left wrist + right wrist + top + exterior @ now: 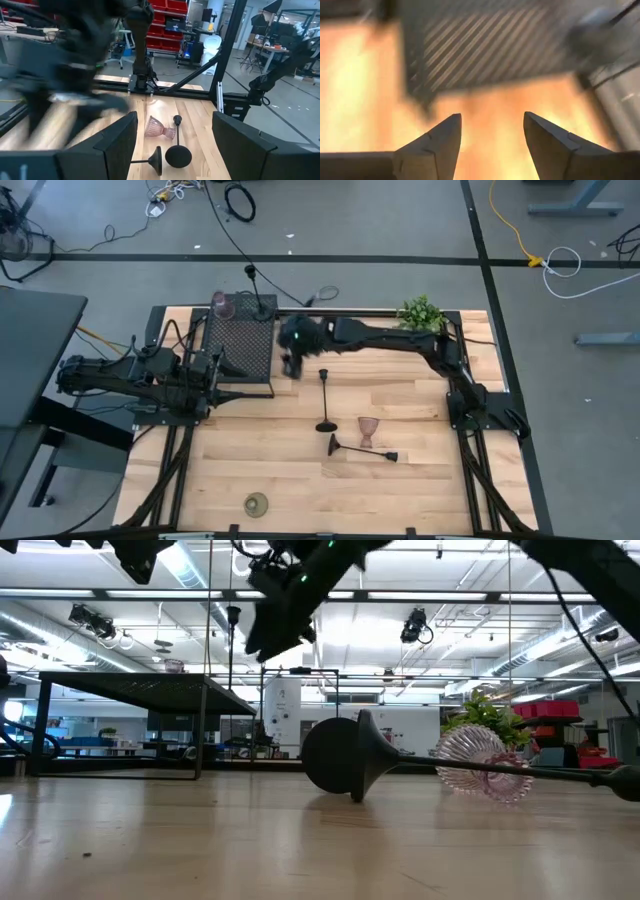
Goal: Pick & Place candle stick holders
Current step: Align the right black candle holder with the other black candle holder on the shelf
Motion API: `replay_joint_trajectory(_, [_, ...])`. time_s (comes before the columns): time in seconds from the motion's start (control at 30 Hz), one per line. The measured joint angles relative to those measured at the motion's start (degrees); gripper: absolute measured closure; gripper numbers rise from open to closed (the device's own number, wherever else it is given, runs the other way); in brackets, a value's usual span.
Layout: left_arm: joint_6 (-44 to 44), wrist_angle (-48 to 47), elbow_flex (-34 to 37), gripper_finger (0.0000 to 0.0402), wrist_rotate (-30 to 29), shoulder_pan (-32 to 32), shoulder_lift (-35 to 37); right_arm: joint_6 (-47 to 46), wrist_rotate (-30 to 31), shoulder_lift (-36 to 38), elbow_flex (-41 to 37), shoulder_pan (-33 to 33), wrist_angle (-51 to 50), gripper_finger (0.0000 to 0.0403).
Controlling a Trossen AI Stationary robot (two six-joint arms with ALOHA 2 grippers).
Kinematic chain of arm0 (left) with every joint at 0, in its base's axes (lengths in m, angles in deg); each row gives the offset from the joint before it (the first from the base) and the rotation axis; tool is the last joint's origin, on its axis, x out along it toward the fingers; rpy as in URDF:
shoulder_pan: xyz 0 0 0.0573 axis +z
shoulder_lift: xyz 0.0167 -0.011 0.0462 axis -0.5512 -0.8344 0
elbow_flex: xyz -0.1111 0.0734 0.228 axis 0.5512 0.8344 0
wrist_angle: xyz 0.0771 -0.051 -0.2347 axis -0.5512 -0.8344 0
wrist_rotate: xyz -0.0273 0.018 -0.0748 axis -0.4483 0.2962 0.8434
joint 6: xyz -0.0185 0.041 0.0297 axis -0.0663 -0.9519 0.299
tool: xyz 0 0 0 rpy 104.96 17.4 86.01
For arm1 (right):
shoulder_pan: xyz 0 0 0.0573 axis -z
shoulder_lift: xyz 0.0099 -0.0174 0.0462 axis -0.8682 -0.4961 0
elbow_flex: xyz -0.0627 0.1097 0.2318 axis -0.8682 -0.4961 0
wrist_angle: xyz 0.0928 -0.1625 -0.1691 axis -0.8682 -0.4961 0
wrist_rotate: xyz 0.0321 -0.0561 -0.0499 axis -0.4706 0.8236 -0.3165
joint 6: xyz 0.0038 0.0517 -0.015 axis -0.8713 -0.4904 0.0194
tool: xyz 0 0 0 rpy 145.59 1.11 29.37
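Observation:
My right gripper (293, 364) hangs open and empty above the table, just right of the black mesh box (242, 340); its wrist view (492, 145) shows bare wood and the box below. My left gripper (220, 370) is open and empty at the box's near side. A black stem (262, 308) and a pink goblet (224, 305) stand on the box. Two black stems (325, 400) (360, 450) and a pink goblet (369, 430) lie on their sides on the table. An olive-gold round holder (257, 504) sits near the front edge.
A small green potted plant (422, 312) stands at the far right corner, beside my right arm's reach. In the low view the lying stem's round base (340, 755) and the goblet (485, 762) lie mid-table. Bare wood lies at the near left and right.

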Motion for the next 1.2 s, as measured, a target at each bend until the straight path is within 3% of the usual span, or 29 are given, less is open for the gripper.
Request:
replay_joint_trajectory(0.23, [0.81,-0.16,0.00,0.0143,-0.01,-0.01,0.00,-11.25,-6.27,0.99,-0.10,-8.84,-25.77,0.0188])
replay_joint_trajectory(0.43, [1.14,-0.41,0.00,0.0143,0.44,-0.01,-0.06,-21.05,-7.23,0.80,-3.08,-17.68,-35.26,0.0188])
replay_joint_trajectory(0.73, [1.16,-0.38,0.00,0.0143,0.47,0.00,-0.11,-27.03,-5.75,1.02,-10.21,-27.91,-33.24,0.0188])
replay_joint_trajectory(0.87, [1.16,-0.35,0.00,0.0143,0.51,0.00,-0.11,-34.41,-2.24,0.86,-14.29,-29.78,-33.22,0.0188])
replay_joint_trajectory(1.2, [1.53,-0.35,0.00,0.0143,0.60,0.00,-0.11,-43.98,-2.16,0.88,-20.90,-33.03,-37.18,0.0188])
